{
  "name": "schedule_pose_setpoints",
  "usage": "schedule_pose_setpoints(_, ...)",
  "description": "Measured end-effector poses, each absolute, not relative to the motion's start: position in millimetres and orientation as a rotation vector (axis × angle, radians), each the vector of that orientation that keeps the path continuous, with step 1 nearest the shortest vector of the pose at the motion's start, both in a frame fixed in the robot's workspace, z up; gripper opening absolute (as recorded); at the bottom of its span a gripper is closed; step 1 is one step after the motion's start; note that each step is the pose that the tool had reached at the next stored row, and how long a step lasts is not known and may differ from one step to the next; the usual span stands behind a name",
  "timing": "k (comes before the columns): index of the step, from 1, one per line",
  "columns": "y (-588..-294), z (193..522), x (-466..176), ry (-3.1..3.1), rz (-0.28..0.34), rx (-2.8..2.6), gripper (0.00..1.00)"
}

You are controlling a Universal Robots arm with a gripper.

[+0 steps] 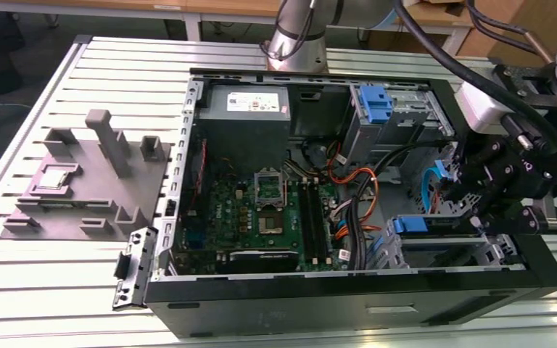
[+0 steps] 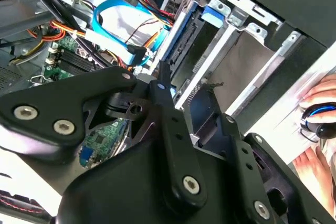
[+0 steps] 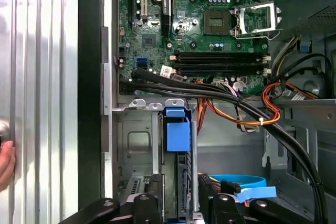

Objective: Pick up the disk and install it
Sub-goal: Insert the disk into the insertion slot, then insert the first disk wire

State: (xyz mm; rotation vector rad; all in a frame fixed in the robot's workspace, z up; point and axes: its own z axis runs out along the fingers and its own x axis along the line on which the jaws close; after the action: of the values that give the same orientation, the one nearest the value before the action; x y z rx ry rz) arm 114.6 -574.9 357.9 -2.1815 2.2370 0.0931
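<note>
In the exterior view the gripper [image 1: 480, 206] hangs over the drive cage [image 1: 496, 251], and the disk [image 1: 423, 225] lies in that cage. In the second wrist view the disk [image 2: 181, 34] sits in the cage beside the gripper [image 2: 186, 80]. In the first wrist view the gripper [image 3: 178, 205] straddles the disk [image 3: 177, 132]. Whether it is clamped or released cannot be told.

This is a robotics lab or test workshop. A robot arm [image 1: 296, 36] rises from a slotted aluminium table [image 1: 46, 283], next to an open desktop computer case [image 1: 356, 297] and a grey fixture block [image 1: 85, 188]. Wooden desks [image 1: 162, 7] stand behind. In the second wrist view a person's hand [image 2: 323, 90] rests on a computer mouse [image 2: 318, 115].
</note>
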Motion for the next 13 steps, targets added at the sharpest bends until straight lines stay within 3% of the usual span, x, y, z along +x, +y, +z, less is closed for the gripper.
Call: schedule_pose_setpoints(13, -570.4, 354.5, 112.1, 2.234, 0.087, -2.179, 0.42)
